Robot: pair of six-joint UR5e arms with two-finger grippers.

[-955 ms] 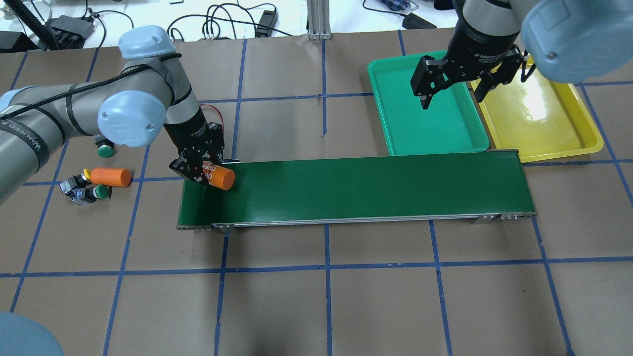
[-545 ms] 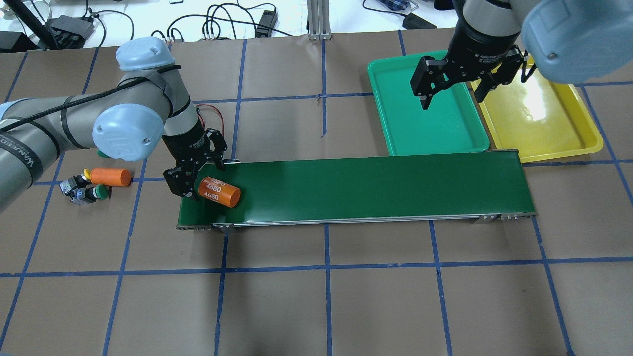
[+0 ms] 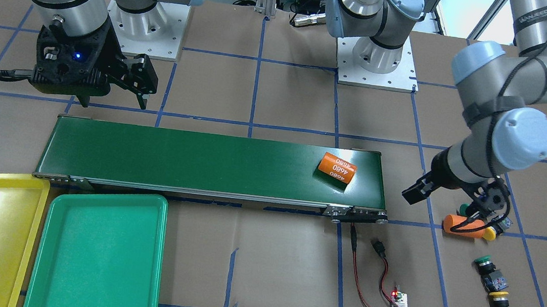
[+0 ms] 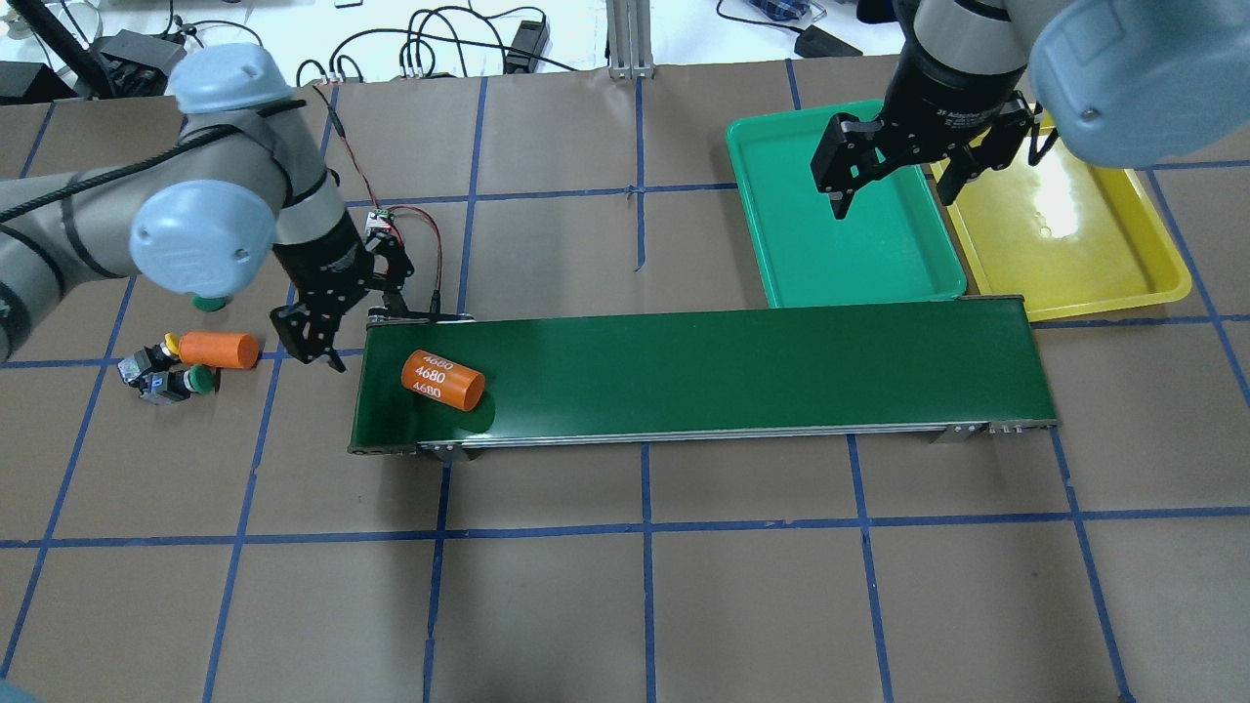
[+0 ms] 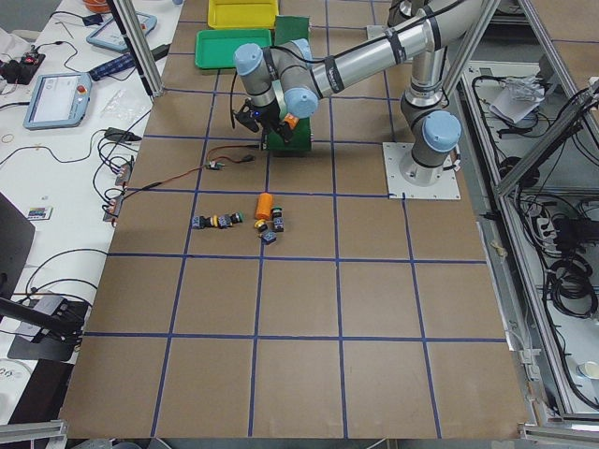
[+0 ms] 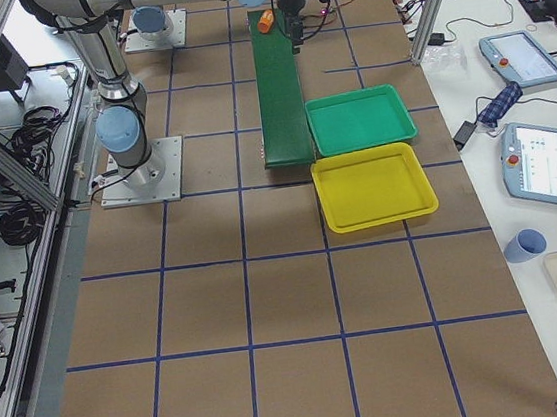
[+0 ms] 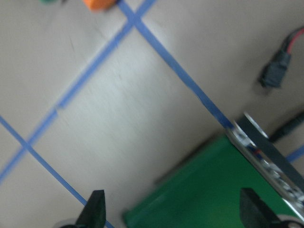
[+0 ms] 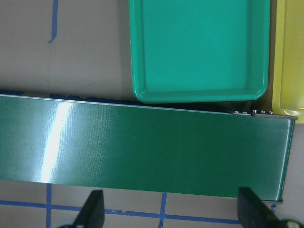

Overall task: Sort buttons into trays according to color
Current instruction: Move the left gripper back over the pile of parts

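Note:
Left of the belt lie the buttons: a green-capped one (image 4: 207,303) half under my left arm, a yellow-capped one (image 4: 171,342) and another green-capped one (image 4: 200,379). The front-facing view shows a second yellow-capped button (image 3: 498,296). My left gripper (image 4: 369,337) hangs open and empty over the table at the belt's left end, right of the buttons; its wrist view shows the gripper (image 7: 173,213) above bare table and belt corner. My right gripper (image 4: 894,195) is open and empty above the belt's right part, by the green tray (image 4: 781,254) and the yellow tray (image 4: 1104,264). Both trays hold nothing.
A dark-green conveyor belt (image 4: 732,376) runs across the middle, with an orange cylinder (image 4: 442,379) marked 4680 lying near its left end. A second orange cylinder (image 4: 220,349) lies among the buttons. A small circuit board (image 3: 399,303) with red and black wires sits by the belt's end.
My left gripper opened, left the orange cylinder on the belt, and drew back to the left off the belt. The cylinder shifted slightly right. The right arm stayed still.

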